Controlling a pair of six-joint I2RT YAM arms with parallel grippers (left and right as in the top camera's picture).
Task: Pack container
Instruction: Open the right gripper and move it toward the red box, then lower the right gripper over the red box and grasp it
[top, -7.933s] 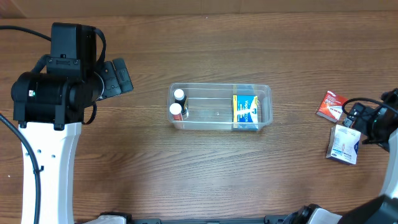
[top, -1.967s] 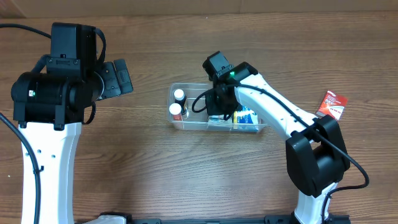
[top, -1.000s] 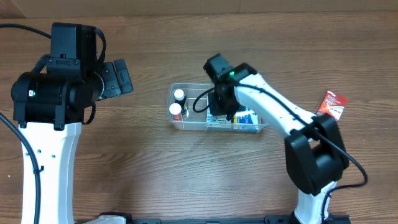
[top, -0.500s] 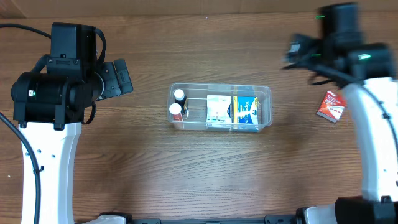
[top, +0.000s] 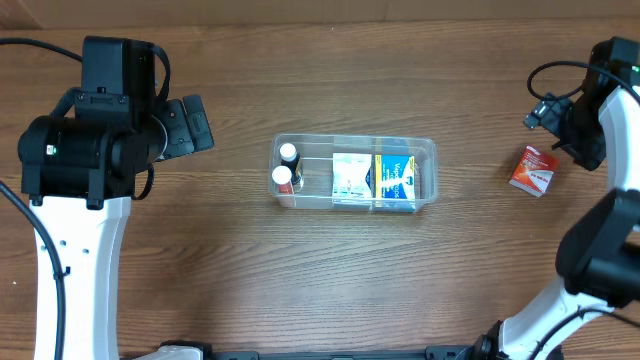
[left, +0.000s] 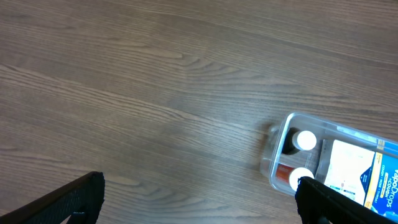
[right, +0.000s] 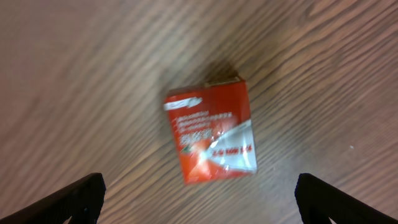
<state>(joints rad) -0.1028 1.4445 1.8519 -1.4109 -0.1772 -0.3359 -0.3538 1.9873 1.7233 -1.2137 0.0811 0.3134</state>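
Desk (top: 300, 280): brown wood-grain top, seen from above, with an arm at its left edge and another at its right edge.
Container (top: 316, 172): clear plastic tub standing in the middle of the desk, long sides running left to right. The left wrist view catches its left end (left: 273, 158).
Bottles: two small bottles with white caps stand upright at the container's left end, one (top: 288, 152) toward the far edge, the other (top: 283, 176) toward the near edge, close together.
White box (top: 349, 178): lies inside the container near its middle.
Blue and yellow box (top: 394, 178): lies inside the container, side by side with the white box, toward the right end.
Red box (top: 532, 170): small carton lying flat on the bare desk near the right edge, well apart from the container. Its print is too blurred to read in the right wrist view (right: 211, 130).
Left gripper (left: 202, 202): near the left edge, toward the far left corner, well apart from the container. Fingers spread wide, nothing between them.
Right gripper (right: 205, 199): near the right edge, toward the far right corner, close to the red box. Fingers released and spread wide, holding nothing. The red box is not touched.
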